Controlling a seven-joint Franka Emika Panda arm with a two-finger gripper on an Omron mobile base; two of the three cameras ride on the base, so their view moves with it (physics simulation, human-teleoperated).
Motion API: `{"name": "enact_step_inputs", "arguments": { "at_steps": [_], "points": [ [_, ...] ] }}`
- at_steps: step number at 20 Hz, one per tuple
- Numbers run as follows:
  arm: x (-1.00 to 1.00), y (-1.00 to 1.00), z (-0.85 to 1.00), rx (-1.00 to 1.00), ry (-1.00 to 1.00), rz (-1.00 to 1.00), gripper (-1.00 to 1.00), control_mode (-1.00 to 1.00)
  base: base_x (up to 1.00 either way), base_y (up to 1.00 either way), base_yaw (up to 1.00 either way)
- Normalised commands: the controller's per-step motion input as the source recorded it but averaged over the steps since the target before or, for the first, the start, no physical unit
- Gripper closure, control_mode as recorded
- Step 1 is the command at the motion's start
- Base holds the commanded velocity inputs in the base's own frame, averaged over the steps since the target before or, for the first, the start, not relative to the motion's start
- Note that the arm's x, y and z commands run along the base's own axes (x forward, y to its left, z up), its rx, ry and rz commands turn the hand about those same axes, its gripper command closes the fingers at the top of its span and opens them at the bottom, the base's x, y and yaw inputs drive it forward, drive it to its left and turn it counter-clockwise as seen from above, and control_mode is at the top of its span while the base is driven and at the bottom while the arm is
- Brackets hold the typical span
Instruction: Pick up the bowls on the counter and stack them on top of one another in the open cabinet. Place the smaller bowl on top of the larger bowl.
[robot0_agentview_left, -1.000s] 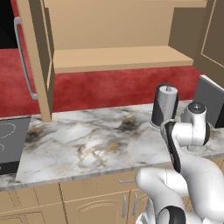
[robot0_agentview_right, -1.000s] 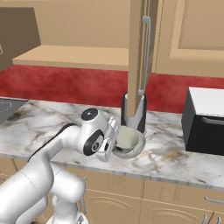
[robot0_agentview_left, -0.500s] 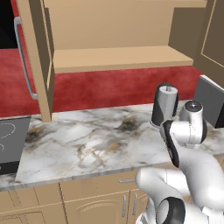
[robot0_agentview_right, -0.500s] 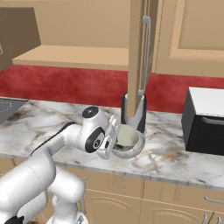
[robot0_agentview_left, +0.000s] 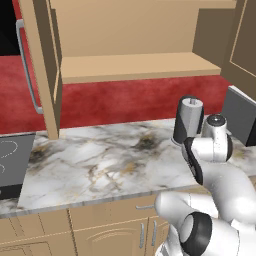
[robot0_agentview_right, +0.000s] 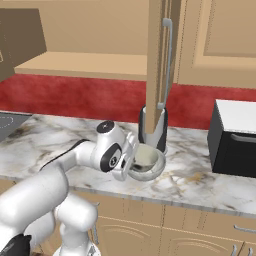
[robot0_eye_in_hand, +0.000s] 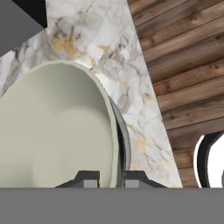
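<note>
Smoothly round cream bowl (robot0_eye_in_hand: 52, 127), thin rim

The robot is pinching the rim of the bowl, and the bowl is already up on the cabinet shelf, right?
Not quite. The gripper is pinching the rim of the bowl, but the bowl is not on the cabinet shelf. It is still down on the counter, beside the black-and-silver appliance. The right base view shows this.
</note>
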Motion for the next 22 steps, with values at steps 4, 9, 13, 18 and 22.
{"name": "enact_step_inputs", "arguments": {
  "at_steps": [4,9,13,18,22],
  "points": [
    [0.17,-0.02,-0.24,-0.01,0.01,-0.01,1.00,-1.00,0.00,0.00,0.00],
    [0.17,-0.05,-0.23,-0.02,0.01,-0.01,1.00,-1.00,0.00,0.00,0.00],
    [0.18,-0.08,-0.21,-0.02,0.02,-0.01,1.00,-1.00,0.00,0.00,0.00],
    [0.13,-0.07,-0.20,-0.02,0.02,-0.01,1.00,-1.00,0.00,0.00,0.00],
    [0.00,0.00,-0.04,0.00,0.02,-0.01,1.00,-1.00,0.00,0.00,0.00]
  ]
}}
